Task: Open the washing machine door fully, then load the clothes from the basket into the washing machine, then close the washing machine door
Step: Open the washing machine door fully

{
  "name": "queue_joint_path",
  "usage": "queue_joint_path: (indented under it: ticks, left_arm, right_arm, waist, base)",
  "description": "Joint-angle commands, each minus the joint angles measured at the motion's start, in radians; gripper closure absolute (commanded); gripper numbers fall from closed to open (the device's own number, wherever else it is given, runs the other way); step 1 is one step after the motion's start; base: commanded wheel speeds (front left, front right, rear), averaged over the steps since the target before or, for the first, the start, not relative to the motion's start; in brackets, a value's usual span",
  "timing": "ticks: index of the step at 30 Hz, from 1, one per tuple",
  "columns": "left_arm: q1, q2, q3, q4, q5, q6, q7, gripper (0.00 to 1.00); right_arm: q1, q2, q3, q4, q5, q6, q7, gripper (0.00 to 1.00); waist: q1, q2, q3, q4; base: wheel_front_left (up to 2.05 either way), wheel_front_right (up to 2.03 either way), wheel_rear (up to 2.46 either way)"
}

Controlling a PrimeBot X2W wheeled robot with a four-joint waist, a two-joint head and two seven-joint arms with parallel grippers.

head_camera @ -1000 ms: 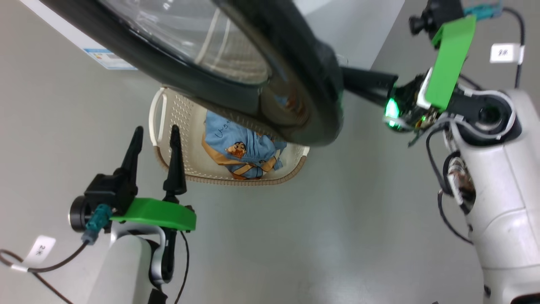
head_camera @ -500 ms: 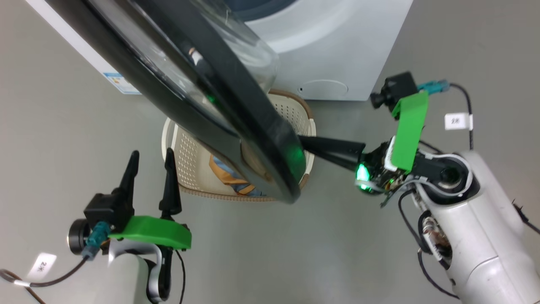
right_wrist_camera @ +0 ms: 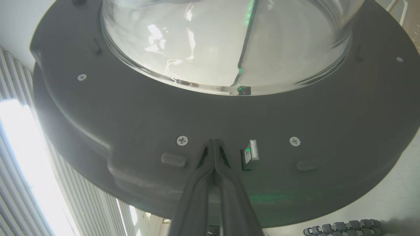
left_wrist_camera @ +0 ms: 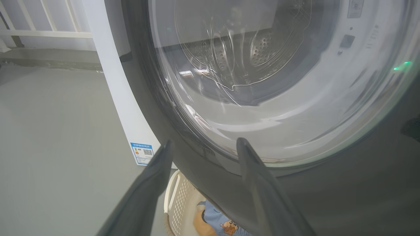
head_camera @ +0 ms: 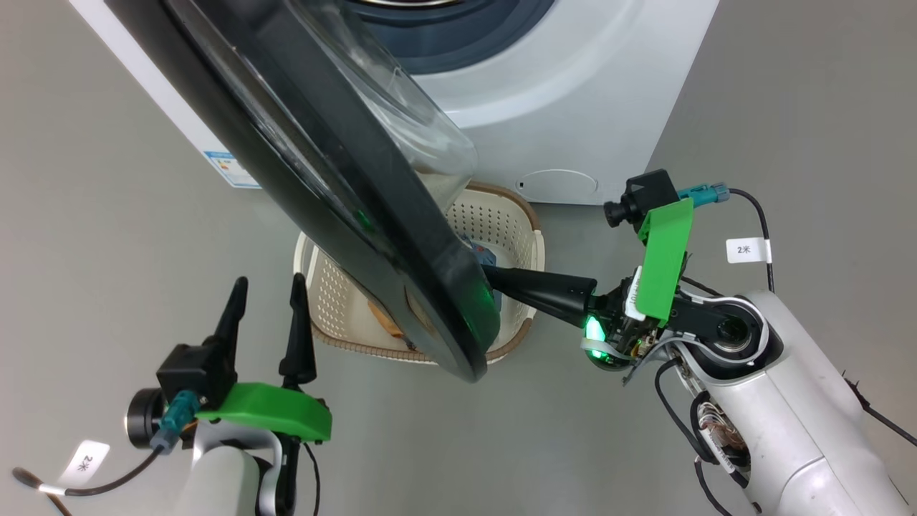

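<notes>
The washing machine (head_camera: 573, 93) stands at the top of the head view with its door (head_camera: 423, 279) swung out, the black rim running diagonally over the basket (head_camera: 494, 215). My right gripper (head_camera: 494, 276) is shut and holds nothing; its fingertips (right_wrist_camera: 213, 144) rest against the door's inner black rim beside the metal latch (right_wrist_camera: 251, 152). Lower left, my left gripper (head_camera: 269, 283) stands open and apart from the door's outer side. The clothes (left_wrist_camera: 216, 219), light blue with a cartoon print, lie in the basket (left_wrist_camera: 178, 203), mostly hidden under the door.
Grey floor surrounds the machine. A blue label sticker (head_camera: 229, 168) sits at its front's lower left corner and a round cover (head_camera: 557, 184) low on its front. Through the door glass (left_wrist_camera: 262, 82) the perforated drum shows. White railings (left_wrist_camera: 46, 32) stand far off.
The head camera has shifted, bringing the machine's front into view. The door has swung wider, with the shut right fingers staying against its inner rim. The left gripper stays open.
</notes>
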Motion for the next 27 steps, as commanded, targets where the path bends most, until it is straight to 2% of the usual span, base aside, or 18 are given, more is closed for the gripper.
queue_joint_path:
  ticks: [1,16,21,22,27]
  left_arm:
    - [0.008,0.022,0.028,-0.015,-0.001,0.0,-0.006,0.0]
    - [0.021,0.022,0.048,-0.02,0.007,0.0,-0.006,0.0]
    - [0.029,0.022,0.062,-0.016,0.015,-0.005,-0.006,0.0]
    - [0.029,0.022,0.062,-0.016,0.015,-0.005,-0.006,0.0]
    - [0.035,0.022,0.066,-0.011,0.021,-0.01,-0.006,0.0]
  right_arm:
    - [0.011,0.017,0.015,-0.023,0.006,0.005,-0.014,1.0]
    - [0.01,-0.013,-0.056,0.007,-0.049,0.005,-0.236,1.0]
    - [0.034,-0.042,-0.106,-0.013,-0.117,0.005,-0.374,1.0]
    - [0.034,-0.042,-0.106,-0.013,-0.117,0.005,-0.374,1.0]
    - [0.069,-0.087,-0.12,-0.041,-0.265,0.005,-0.523,1.0]
  waist:
    - [0.0001,0.0,-0.006,-0.002]
    - [0.0001,0.0,-0.032,-0.037]
    - [0.0001,0.0,-0.054,-0.064]
    - [0.0001,0.0,-0.054,-0.064]
    - [0.0001,0.0,-0.071,-0.083]
  base:
    - [0.0,0.0,0.0]
    - [0.0,0.0,0.0]
    - [0.0,0.0,0.0]
    - [0.0,0.0,0.0]
    - [0.0,0.0,0.0]
